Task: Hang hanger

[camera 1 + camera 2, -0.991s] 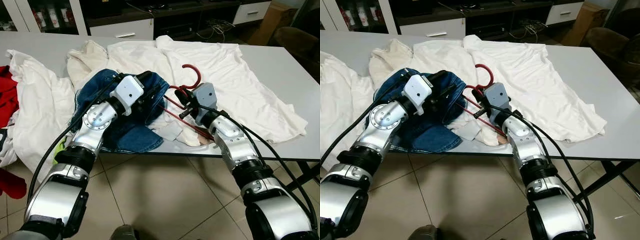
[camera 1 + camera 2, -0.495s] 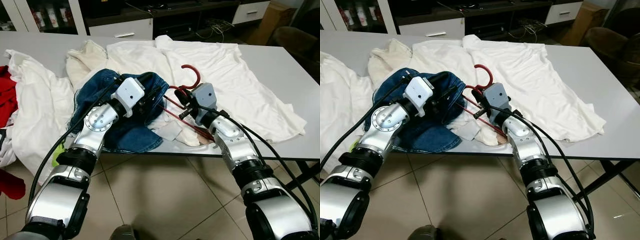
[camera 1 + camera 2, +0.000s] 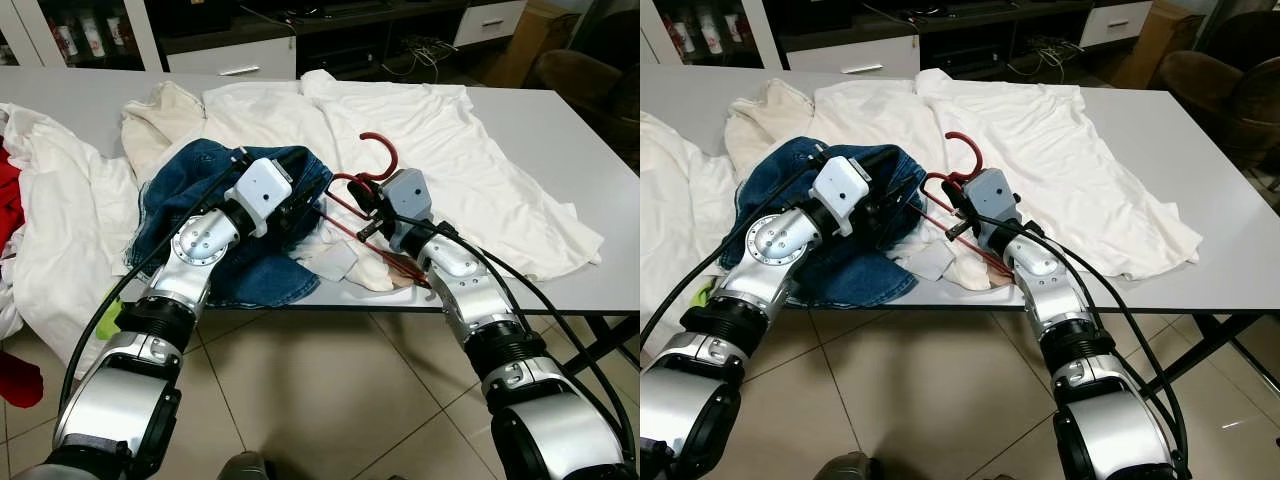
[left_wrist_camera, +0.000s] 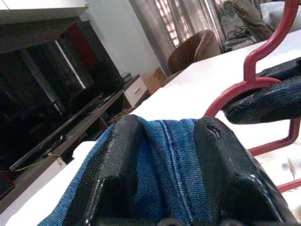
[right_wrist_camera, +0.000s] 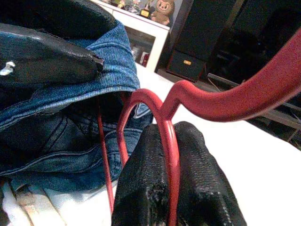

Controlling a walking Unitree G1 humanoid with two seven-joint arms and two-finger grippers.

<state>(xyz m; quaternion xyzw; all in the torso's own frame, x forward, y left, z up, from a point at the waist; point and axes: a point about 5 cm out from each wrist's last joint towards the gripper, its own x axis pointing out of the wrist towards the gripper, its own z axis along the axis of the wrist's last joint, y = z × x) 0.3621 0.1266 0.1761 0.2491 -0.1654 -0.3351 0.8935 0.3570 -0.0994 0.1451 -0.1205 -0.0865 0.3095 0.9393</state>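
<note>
At the far left edge a strip of red cloth (image 3: 8, 180) is cut off by the frame, next to a rumpled white garment (image 3: 60, 220) that droops over the grey table (image 3: 1200, 290). Further in lie the blue jeans (image 3: 190, 190), heaped near the front edge. The left gripper (image 3: 300, 205) has reached into that heap; the wrist view shows its two black fingers (image 4: 113, 165) pinching a fold of denim between them, though from the head cameras the tips are buried in the cloth and hard to make out. Just beside it sits the red hanger (image 3: 380, 160), its hook curling up over a large white shirt (image 3: 480, 170) spread across the table. The lower bar runs under the right arm and is partly hidden. The right gripper (image 3: 362, 205) has its fingers (image 5: 197, 179) pressed together on the hanger's thin red wire just below the hook. Behind the table, dark cabinets (image 3: 250, 30) are cut off at the top.
</note>
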